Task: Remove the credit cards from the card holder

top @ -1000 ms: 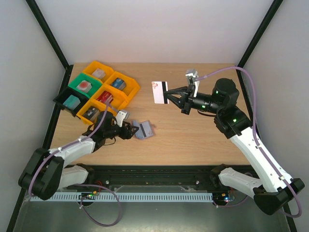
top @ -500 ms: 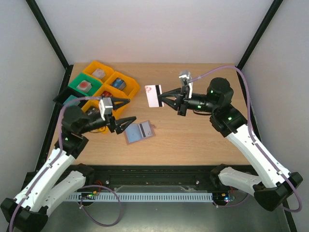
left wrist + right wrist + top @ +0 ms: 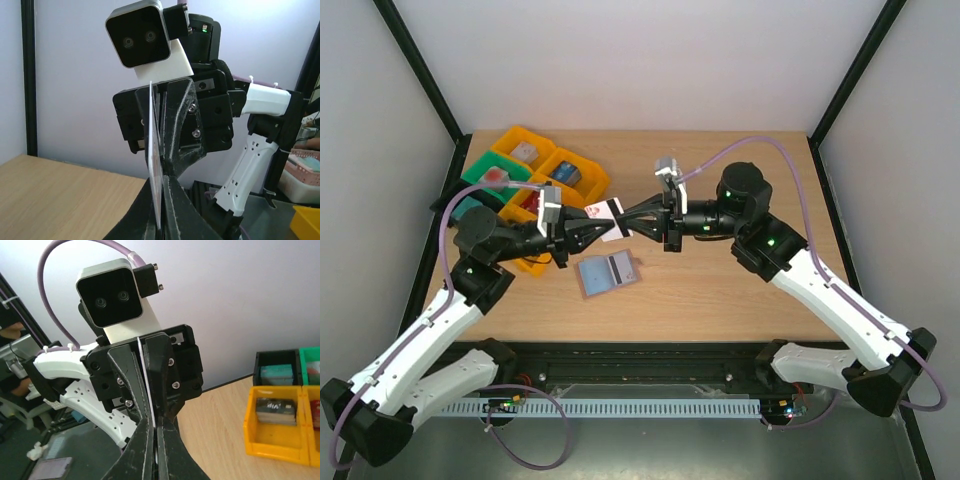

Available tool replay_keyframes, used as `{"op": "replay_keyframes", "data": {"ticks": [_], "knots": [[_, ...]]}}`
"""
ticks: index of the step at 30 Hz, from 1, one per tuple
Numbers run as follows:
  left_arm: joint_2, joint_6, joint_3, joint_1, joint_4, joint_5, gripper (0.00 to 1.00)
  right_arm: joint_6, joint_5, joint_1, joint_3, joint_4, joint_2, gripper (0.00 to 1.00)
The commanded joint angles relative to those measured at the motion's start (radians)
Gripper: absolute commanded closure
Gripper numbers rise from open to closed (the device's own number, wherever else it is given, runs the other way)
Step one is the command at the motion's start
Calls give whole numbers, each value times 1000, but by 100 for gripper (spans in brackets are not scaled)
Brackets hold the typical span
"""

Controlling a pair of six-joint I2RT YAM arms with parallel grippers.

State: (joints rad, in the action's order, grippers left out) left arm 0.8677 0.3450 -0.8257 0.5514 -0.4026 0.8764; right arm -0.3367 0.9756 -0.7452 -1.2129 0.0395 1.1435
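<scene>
A moment ago my left end effector [image 3: 608,228] was low over the tabletop [image 3: 720,290] with its fingers spread, while my right end effector [image 3: 623,221] held the white card [image 3: 602,214] high and off to the right. Since then the left arm has risen, the right arm has swung the card leftward, and the two now meet tip to tip in the air above the left middle of the tabletop. My left fingers have just pressed together on the card, so at this moment both end effectors pinch the same card from opposite sides. The wrist views show it edge-on, a thin pale line clamped between each pair of dark fingers. I read this as a handover: the card is already out of the holder, and the likely next step is for the right side to let go so the left can carry it off. If both keep squeezing while the arms part, the card could bend or slip. The open card [image 3: 607,273] holder, blue-grey inside with a dark-striped card still in it, lies flat on the tabletop just below the meeting point; it has a pinkish-brown edge. The coloured trays [image 3: 582,180] sit at the far left, apart from all this
</scene>
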Motion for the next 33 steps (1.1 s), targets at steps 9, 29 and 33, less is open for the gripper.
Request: {"op": "replay_keyframes", "data": {"ticks": [9, 29, 33], "knots": [[-97, -1158, -33, 38, 247, -619, 98, 106, -600, 14, 16, 45, -144, 32], [-105, -2376, 227, 27, -213, -828, 98, 123, -799, 41, 73, 26, -182, 15], [45, -2019, -68, 7, 144, -1153, 98, 142, -802, 75, 46, 49, -146, 14]]}}
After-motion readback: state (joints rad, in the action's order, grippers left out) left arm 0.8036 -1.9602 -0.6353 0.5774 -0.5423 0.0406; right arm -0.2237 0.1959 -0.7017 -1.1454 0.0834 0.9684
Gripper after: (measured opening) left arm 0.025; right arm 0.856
